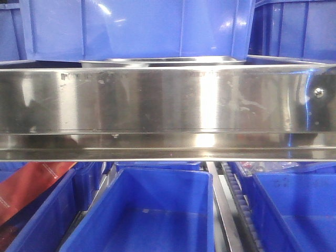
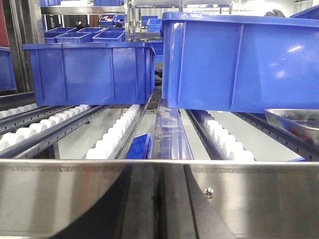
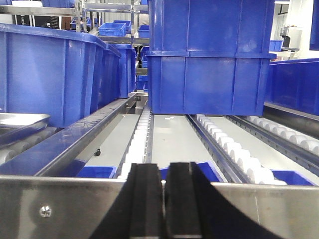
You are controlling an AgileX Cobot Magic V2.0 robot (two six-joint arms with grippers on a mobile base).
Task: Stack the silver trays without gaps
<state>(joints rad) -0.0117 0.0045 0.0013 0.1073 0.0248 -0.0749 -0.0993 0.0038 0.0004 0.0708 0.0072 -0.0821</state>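
A broad steel shelf rail (image 1: 168,100) is seen across the front view, with a screw (image 1: 318,92) set near its right end. Behind its top edge an upper blue bin (image 1: 136,26) is stood; below it a lower blue bin (image 1: 157,210) lies open, with a red packet (image 1: 26,189) to its left. In the left wrist view, a small blue bin (image 2: 89,74) and a large blue bin (image 2: 239,64) are carried on white roller tracks (image 2: 114,134). In the right wrist view, stacked blue bins (image 3: 209,59) are set on the middle lane.
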